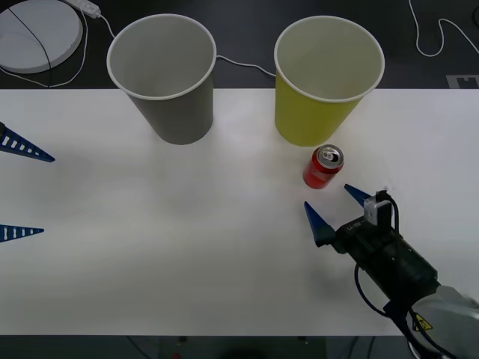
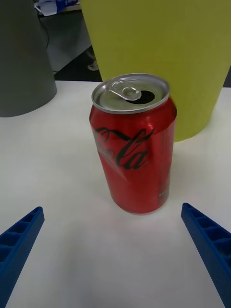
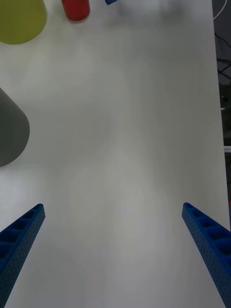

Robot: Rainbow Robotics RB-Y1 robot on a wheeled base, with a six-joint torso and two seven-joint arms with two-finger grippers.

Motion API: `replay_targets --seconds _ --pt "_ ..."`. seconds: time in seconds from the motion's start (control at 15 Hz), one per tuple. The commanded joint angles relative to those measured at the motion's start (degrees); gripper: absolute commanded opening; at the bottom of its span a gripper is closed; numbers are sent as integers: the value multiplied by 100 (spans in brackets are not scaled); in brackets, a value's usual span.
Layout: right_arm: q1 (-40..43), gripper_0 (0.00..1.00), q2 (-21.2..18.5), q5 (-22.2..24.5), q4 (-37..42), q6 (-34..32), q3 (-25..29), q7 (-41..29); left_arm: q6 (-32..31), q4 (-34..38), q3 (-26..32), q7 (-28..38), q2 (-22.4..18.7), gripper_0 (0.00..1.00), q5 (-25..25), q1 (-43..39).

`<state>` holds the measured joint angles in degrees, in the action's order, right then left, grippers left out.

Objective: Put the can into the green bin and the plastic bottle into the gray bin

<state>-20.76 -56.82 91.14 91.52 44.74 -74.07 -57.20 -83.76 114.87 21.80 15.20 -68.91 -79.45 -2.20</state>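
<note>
Our right hand (image 1: 338, 204) sits spread wide on the counter (image 1: 187, 247), with the can (image 1: 323, 167) upright just ahead of the fingertips, beside the green bin (image 1: 325, 82). It's opened, thin-walled and slick, we'd guess light, so grip mid-body gently.

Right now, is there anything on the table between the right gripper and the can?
No. In the right wrist view, bare white table lies between the open right gripper and the upright can. The front view agrees.
</note>
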Motion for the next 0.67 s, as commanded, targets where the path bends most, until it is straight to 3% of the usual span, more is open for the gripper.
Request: replay_targets --seconds 0.07,0.67 --pt "-138 100 233 9 -266 52 -3 -2 0 0 0 0 0 100 0 0" --pt "-481 100 743 0 -934 219 15 -19 0 0 0 0 0 100 0 0"
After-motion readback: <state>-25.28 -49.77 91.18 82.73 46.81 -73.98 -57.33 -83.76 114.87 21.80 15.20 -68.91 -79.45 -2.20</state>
